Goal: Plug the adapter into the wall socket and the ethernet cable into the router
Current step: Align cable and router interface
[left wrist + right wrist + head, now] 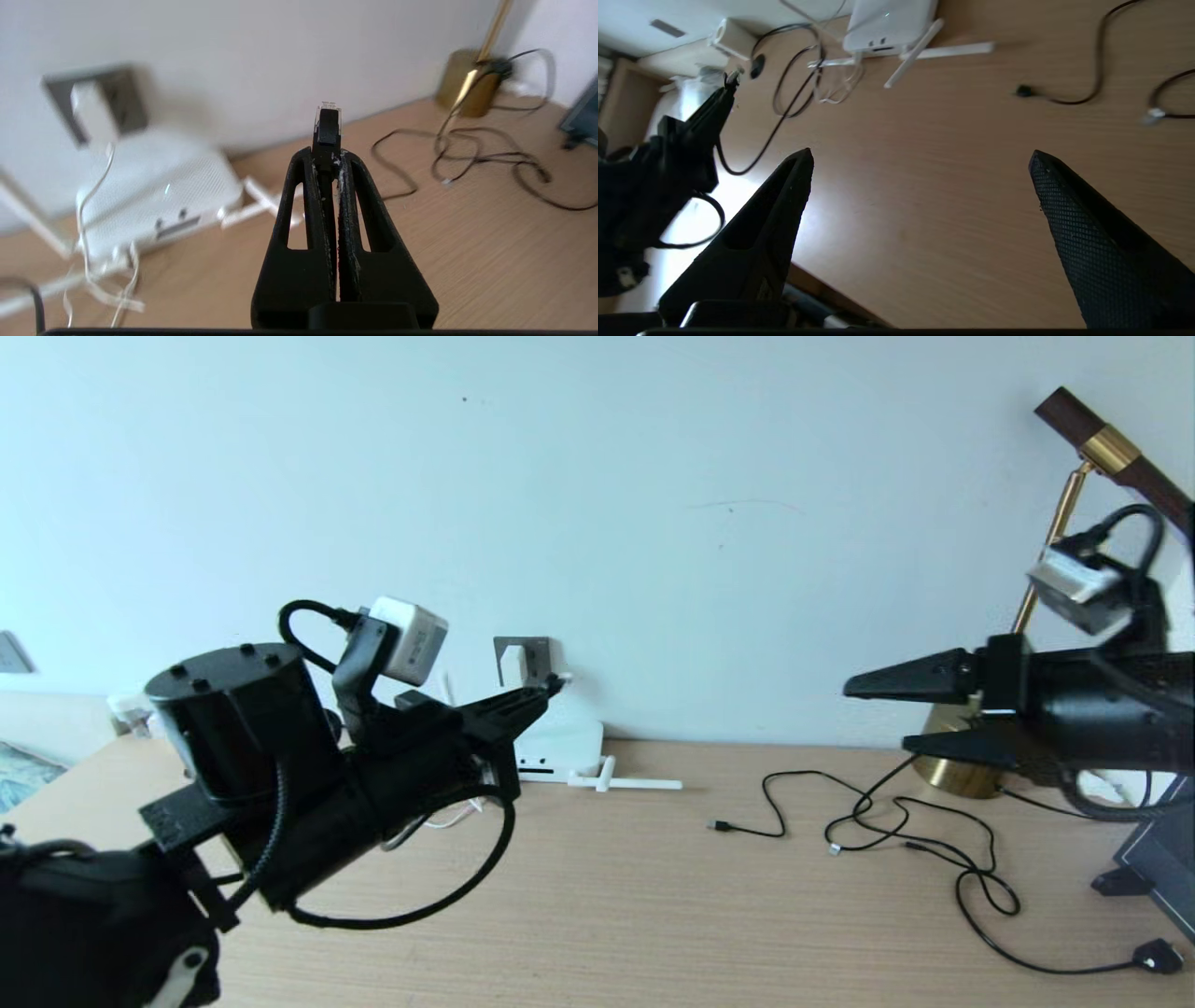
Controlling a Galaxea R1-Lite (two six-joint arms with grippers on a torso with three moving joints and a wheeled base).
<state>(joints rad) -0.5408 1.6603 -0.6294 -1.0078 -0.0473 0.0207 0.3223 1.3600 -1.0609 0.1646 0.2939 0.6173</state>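
Observation:
My left gripper (551, 689) is shut on the ethernet cable's clip plug (328, 122), which sticks out past the fingertips. It hovers just in front of and above the white router (565, 739). The thick black ethernet cable (439, 896) hangs in a loop under the arm. The router's dark port slots (177, 227) face me, apart from the plug. The white adapter (91, 109) sits in the dark grey wall socket (122, 93) behind the router, and its thin white cord (93, 196) trails down. My right gripper (878, 714) hangs open and empty above the table's right side.
Thin black cables (896, 821) with small plugs lie tangled on the wooden table (653, 915) at the right. A brass lamp base (952, 770) stands at the back right. Some of the router's white antennas (625, 784) lie flat on the table beside it.

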